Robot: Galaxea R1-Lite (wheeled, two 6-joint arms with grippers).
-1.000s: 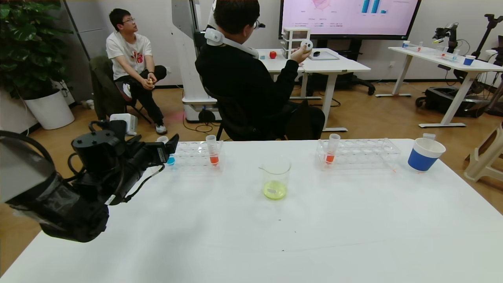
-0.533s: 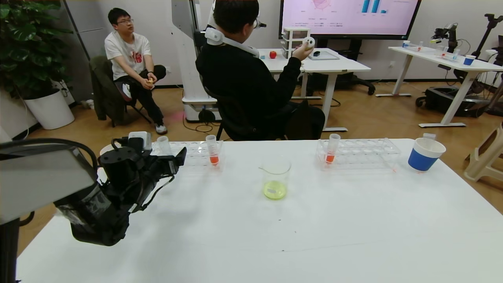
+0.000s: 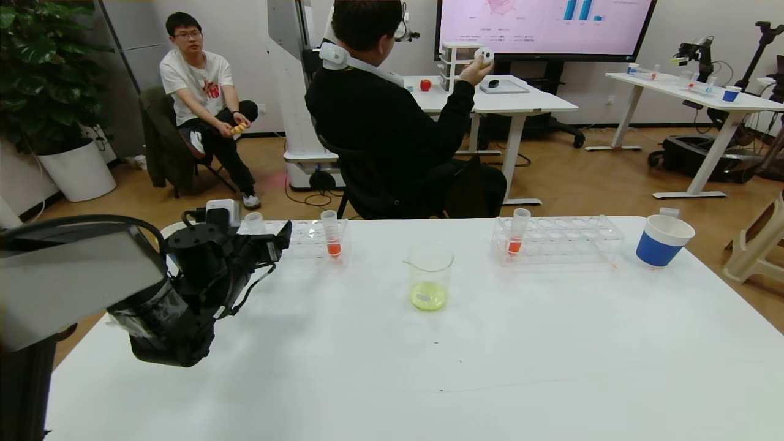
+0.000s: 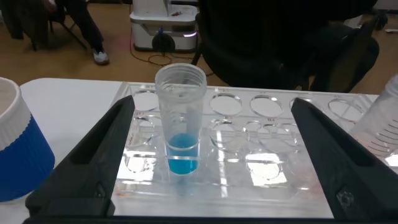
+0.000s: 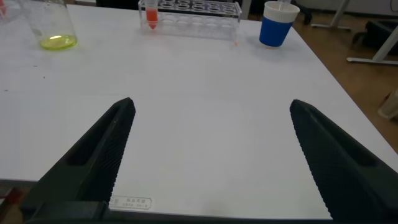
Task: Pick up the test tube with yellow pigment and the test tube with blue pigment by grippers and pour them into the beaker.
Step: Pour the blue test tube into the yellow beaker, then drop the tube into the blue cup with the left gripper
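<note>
The test tube with blue pigment (image 4: 180,121) stands upright in the left clear rack (image 4: 249,149); its open top shows in the head view (image 3: 253,222). My left gripper (image 4: 212,102) is open, level with the rack, its fingers either side of the tube without touching it; it also shows in the head view (image 3: 278,236). The beaker (image 3: 430,275) stands mid-table with yellow-green liquid at its bottom, also in the right wrist view (image 5: 53,25). My right gripper (image 5: 211,102) is open and empty over bare table at the near right. No test tube with yellow pigment is in view.
An orange-tinted tube (image 3: 331,233) stands in the left rack (image 3: 306,236). Another orange tube (image 3: 516,233) stands in the right rack (image 3: 557,239). A blue-and-white cup (image 3: 661,240) stands far right; another (image 4: 15,155) is beside the left rack. People sit beyond the table.
My left arm has swung forward and right toward the left rack, and its gripper now hides the blue tip in the head view. Beaker, racks and cups have not moved.
</note>
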